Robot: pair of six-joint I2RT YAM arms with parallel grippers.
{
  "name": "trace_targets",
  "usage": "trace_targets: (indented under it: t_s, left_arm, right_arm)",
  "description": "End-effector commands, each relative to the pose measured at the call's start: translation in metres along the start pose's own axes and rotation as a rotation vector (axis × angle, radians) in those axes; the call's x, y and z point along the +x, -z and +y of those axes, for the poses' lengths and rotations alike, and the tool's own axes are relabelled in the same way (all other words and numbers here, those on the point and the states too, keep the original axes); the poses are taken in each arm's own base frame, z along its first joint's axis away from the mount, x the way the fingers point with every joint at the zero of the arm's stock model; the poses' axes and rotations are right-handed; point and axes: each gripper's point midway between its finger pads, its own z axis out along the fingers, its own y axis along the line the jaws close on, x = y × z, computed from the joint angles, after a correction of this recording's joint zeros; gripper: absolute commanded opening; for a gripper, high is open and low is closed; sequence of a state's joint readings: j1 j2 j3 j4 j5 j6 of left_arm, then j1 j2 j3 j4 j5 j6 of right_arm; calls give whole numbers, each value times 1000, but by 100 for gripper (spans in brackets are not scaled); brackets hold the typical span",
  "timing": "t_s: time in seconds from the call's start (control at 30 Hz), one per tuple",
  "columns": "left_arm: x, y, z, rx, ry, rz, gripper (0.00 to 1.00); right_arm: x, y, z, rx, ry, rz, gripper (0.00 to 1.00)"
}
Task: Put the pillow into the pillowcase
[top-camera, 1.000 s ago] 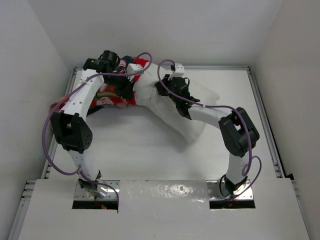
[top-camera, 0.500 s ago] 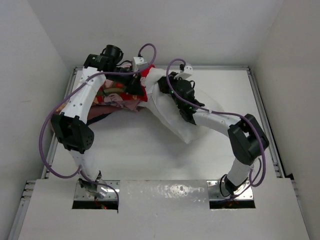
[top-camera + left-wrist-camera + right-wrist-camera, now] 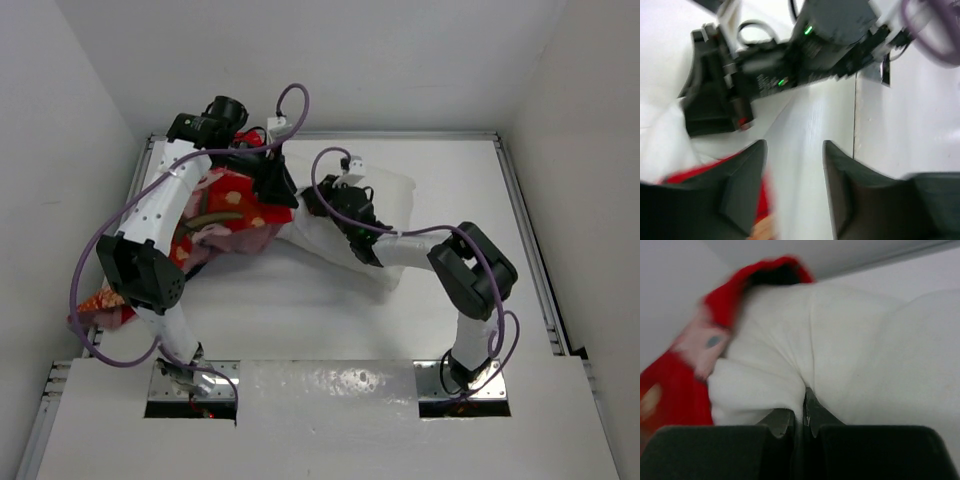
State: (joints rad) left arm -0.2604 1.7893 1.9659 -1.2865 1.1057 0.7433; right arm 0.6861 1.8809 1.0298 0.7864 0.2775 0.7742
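The white pillow [image 3: 398,196] lies at the back of the table, right of centre. The red printed pillowcase [image 3: 232,202] is bunched over its left end and trails down to the left. My right gripper [image 3: 320,202] is shut on a pinched fold of the pillow [image 3: 850,350] near the pillowcase's mouth [image 3: 775,270]. My left gripper [image 3: 278,186] hovers over the pillowcase's right edge. In the left wrist view this gripper [image 3: 794,167] is open with nothing between its fingers. Blurred red pillowcase [image 3: 762,202] lies beside its left finger.
White walls close in the table [image 3: 300,300] at the back and both sides. A tail of the pillowcase [image 3: 100,302] hangs at the table's left edge. Purple cables loop over both arms. The right arm's black wrist [image 3: 790,55] fills the top of the left wrist view.
The left gripper has opened and let go of the pillowcase, which has spread down and leftward. The right arm has drawn the pillow's left end toward the pillowcase, still pinching it.
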Motion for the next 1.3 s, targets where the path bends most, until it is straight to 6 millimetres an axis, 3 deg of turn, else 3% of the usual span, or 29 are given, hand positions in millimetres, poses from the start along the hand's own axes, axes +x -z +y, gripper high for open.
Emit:
trace_targets:
  t_s: [0.0,0.03,0.1,0.17,0.2,0.23,0.27,0.3,0.33,0.37,0.4,0.43,0.5,0.53,0.57,0.6,0.63,0.67,0.7,0.73,0.77,0.8,0.83,0.9,1.0,1.13,1.2,1.23,1.27]
  left_arm:
    - [22,13,-10,-69,-25,70,56]
    - [37,17,-4,-123,-14,129,59]
    - [38,23,-2,-171,-20,151,63]
    - [20,38,0,-258,-81,153,63]
    - [6,45,9,-318,-106,128,63]
    - [-5,58,27,-450,-103,128,63]
    - [-11,65,39,-547,-20,101,61]
    - [-21,85,71,-738,-30,88,52]
    - [-12,88,91,-829,62,76,47]
    - [-18,98,113,-932,59,47,39]
    - [-8,115,134,-1082,93,76,37]
    - [5,115,154,-1147,162,79,37]
    - [9,133,193,-1323,192,75,50]
    - [10,136,205,-1373,225,56,54]
    - [9,142,217,-1413,239,43,62]
    - [8,139,238,-1430,252,47,65]
    - [12,137,249,-1433,272,58,67]
    - [22,133,254,-1422,299,104,67]
    - [25,128,274,-1431,316,119,67]
    - [36,127,281,-1428,350,141,67]
    - [46,124,283,-1408,382,167,66]
    - [57,114,287,-1353,409,174,65]
    - [61,113,290,-1340,420,160,61]
    - [75,108,286,-1316,434,185,51]
    - [84,110,282,-1315,437,223,32]
    - [79,110,268,-1272,438,221,0]
    - [56,102,256,-1192,383,144,0]
    - [42,92,241,-1105,354,95,0]
    - [32,89,234,-1072,323,62,0]
  right_arm:
    - [4,33,39,-225,54,41,0]
    - [12,47,55,-329,79,100,0]
    - [31,64,59,-411,131,186,14]
    - [40,84,69,-513,163,251,42]
    - [42,88,68,-525,192,272,63]
    - [39,91,69,-530,205,283,70]
    - [21,90,77,-555,243,252,74]
    - [21,90,72,-533,264,292,79]
    - [-2,85,89,-566,289,263,80]
    - [-5,80,79,-540,332,302,80]
    - [-16,76,80,-540,350,301,74]
    - [-40,68,93,-561,366,265,66]
    - [-55,54,78,-535,363,280,54]
    - [-70,47,79,-530,362,250,55]
    - [-72,34,62,-478,344,253,60]
    - [-75,26,56,-459,340,250,72]
    - [-87,15,54,-448,352,226,75]
    - [-82,9,49,-432,355,250,77]
    - [-68,-6,32,-379,361,279,79]
    - [-76,-17,32,-361,372,263,83]
    - [-68,-24,24,-326,365,294,85]
    - [-48,-37,7,-287,356,337,88]
    - [-50,-46,9,-288,349,335,90]
    - [-24,-58,-6,-264,315,402,91]
    - [7,-56,-21,-238,249,473,92]
    - [30,-35,-16,-278,232,504,88]
    - [45,-16,-3,-346,262,549,60]
    - [52,-8,3,-365,273,569,23]
    - [63,2,5,-379,283,600,8]
